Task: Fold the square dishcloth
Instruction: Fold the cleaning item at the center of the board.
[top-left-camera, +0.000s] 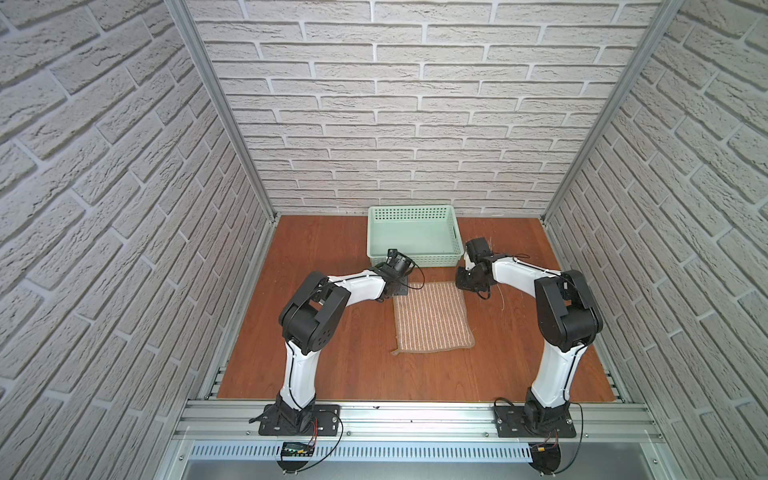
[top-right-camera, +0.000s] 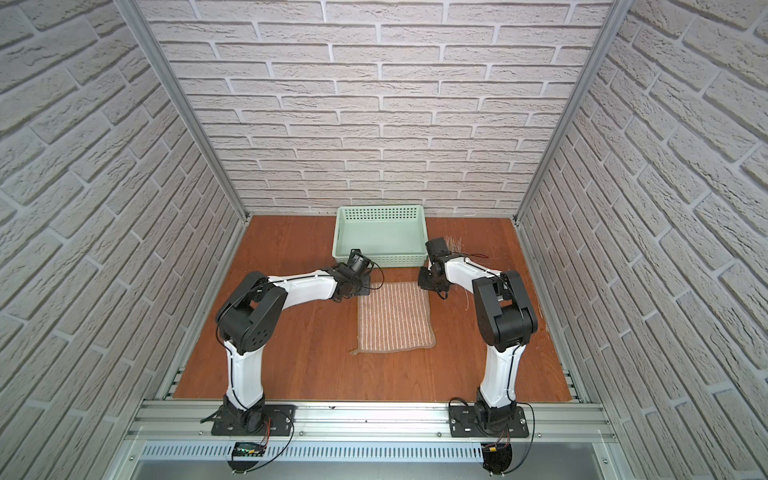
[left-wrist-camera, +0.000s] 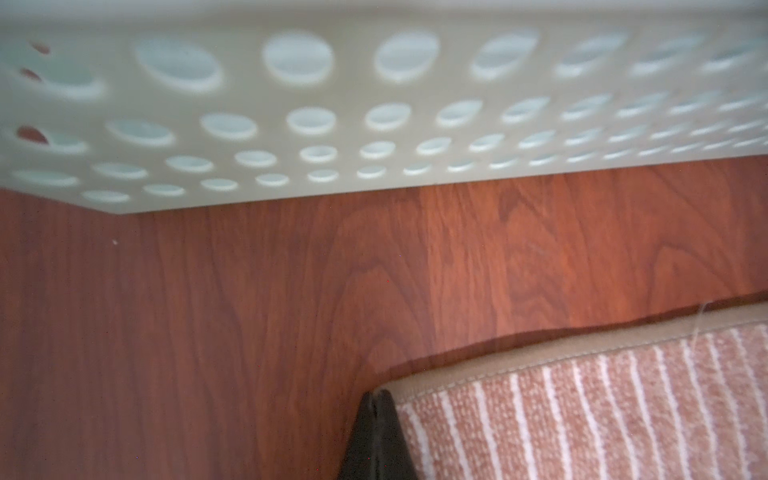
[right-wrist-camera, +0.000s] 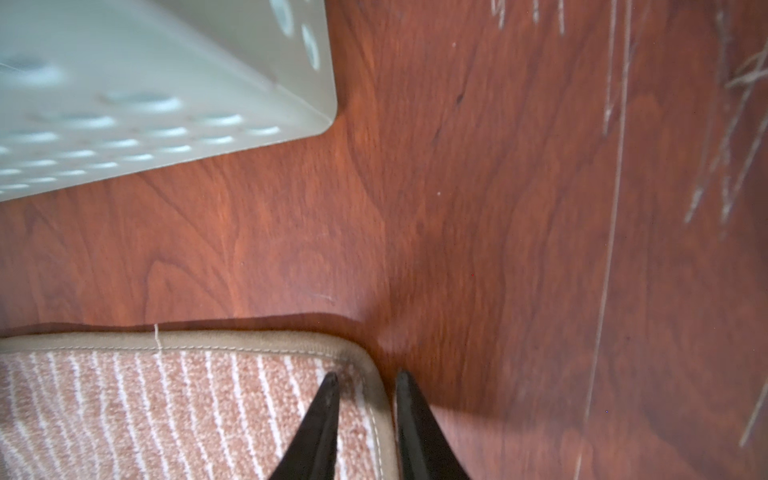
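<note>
The square dishcloth (top-left-camera: 432, 318) (top-right-camera: 395, 318) lies flat in the middle of the wooden table, tan with thin pale stripes, its small loop at the near left corner. My left gripper (top-left-camera: 397, 291) (top-right-camera: 359, 291) sits at the cloth's far left corner. In the left wrist view its fingers (left-wrist-camera: 376, 399) are pressed together on the edge of the dishcloth (left-wrist-camera: 582, 415). My right gripper (top-left-camera: 463, 286) (top-right-camera: 426, 284) is at the far right corner. In the right wrist view the right gripper (right-wrist-camera: 368, 376) stands open astride the tan border of the dishcloth (right-wrist-camera: 166, 407), one finger over the cloth, one over the table.
A mint-green perforated basket (top-left-camera: 415, 259) (top-right-camera: 380, 259) stands just beyond the cloth's far edge, close to both wrists, and also shows as the basket wall (left-wrist-camera: 374, 124) and basket corner (right-wrist-camera: 124, 104). Loose pale threads (right-wrist-camera: 615, 208) lie on the table right of the cloth. Brick-pattern walls enclose the table.
</note>
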